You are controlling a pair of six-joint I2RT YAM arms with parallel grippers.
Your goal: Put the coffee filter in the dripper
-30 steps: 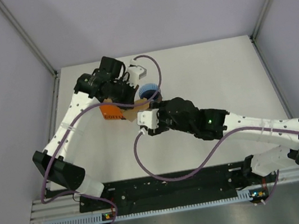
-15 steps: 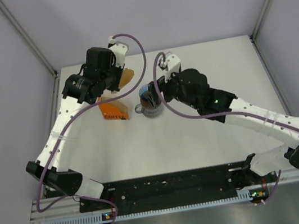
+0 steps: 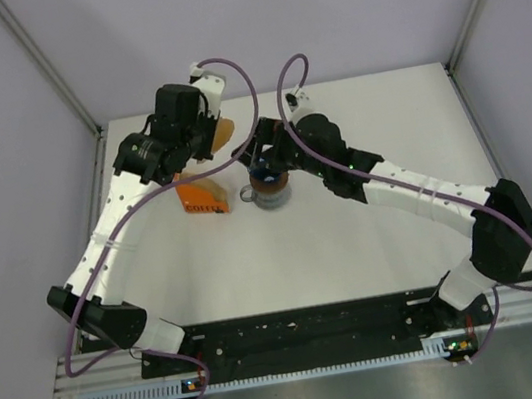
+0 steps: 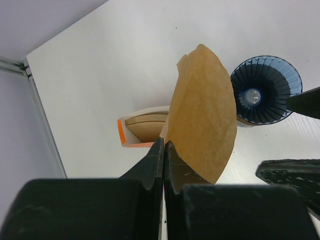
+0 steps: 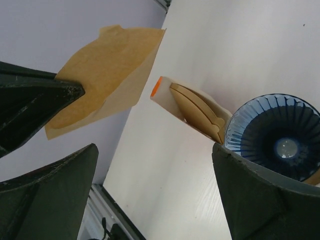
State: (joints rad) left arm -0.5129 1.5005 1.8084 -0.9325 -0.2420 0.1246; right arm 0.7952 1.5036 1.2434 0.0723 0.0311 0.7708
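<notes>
Tan coffee filter (image 4: pixel 202 115) pinched in my left fingers (image 4: pixel 150 162), right fingers (image 5: pixel 265 195) spread by the dripper (image 4: pixel 265 90); next, I'd close my right fingers on it.

From above, can make out only a tan sliver of the filter (image 3: pixel 223 131) past the left gripper (image 3: pixel 212 140). Can read the pack's (image 3: pixel 201 198) printing there: COFFEE. In the left wrist view, lose most of the pack behind the filter. In the right wrist view, cannot see the dripper's (image 5: pixel 272 135) lower rim behind a finger (image 5: pixel 260 195) of the right gripper (image 5: pixel 155 150), cropped at the bottom edge.
</notes>
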